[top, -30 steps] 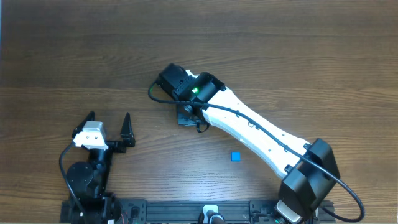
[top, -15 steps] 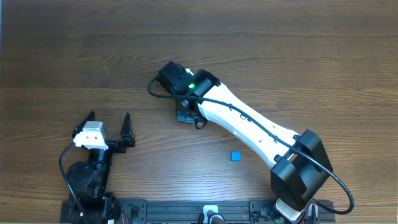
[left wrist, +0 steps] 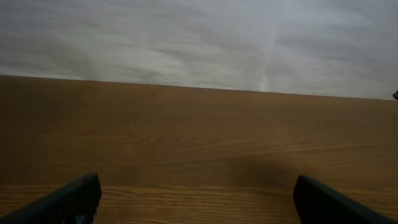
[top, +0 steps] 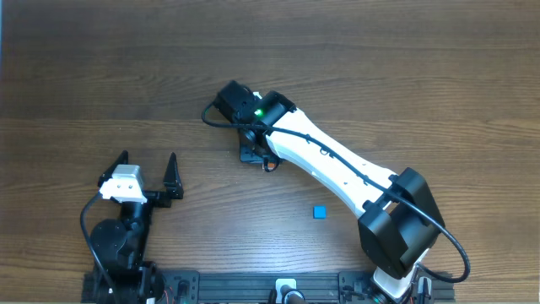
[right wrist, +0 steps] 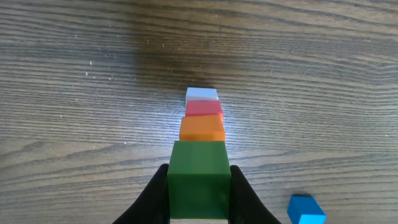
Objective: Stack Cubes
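Since a second ago the white right arm (top: 329, 169) has swung its lower link leftward and eased its wrist toward the far edge of the brown wooden table (top: 101, 67). The left fingers (top: 173, 169) are spread wide and hold nothing, near the near left corner. The right fingers (right wrist: 155, 193) pinch a green plastic-looking cube (right wrist: 199, 177) by opposite sides above a mid-table column of orange cube (right wrist: 202, 129), red cube (right wrist: 203, 107) and white cube (right wrist: 202, 94). A small blue cube (right wrist: 306, 208) lies toward the near edge. The cubes are likely light, stiff and smooth. Grip the flat sides centrally and release gently, as the narrow column could topple.
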### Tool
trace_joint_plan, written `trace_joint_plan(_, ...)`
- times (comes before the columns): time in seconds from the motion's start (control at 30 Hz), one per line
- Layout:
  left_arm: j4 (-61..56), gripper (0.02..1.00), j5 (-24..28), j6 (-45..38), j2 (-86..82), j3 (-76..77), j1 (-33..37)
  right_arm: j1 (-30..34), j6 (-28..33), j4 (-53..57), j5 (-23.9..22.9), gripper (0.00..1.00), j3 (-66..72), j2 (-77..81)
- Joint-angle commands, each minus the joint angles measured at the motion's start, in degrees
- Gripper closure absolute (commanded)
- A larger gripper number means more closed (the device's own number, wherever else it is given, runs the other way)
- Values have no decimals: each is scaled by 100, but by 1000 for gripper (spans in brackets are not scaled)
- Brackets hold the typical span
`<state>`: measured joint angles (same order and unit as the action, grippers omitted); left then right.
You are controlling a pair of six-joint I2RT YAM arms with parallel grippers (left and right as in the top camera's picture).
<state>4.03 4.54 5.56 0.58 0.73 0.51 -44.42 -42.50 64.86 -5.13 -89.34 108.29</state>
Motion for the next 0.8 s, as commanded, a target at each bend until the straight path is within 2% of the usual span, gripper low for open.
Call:
trace_joint_plan(0.03,-2,18,37,-83,-42,-39,39,57,-50,-63,-76,989,-31,74)
trace_joint_plan(0.8,-2,18,37,-83,-42,-39,39,149,-55,-127,-92,989,-28,249)
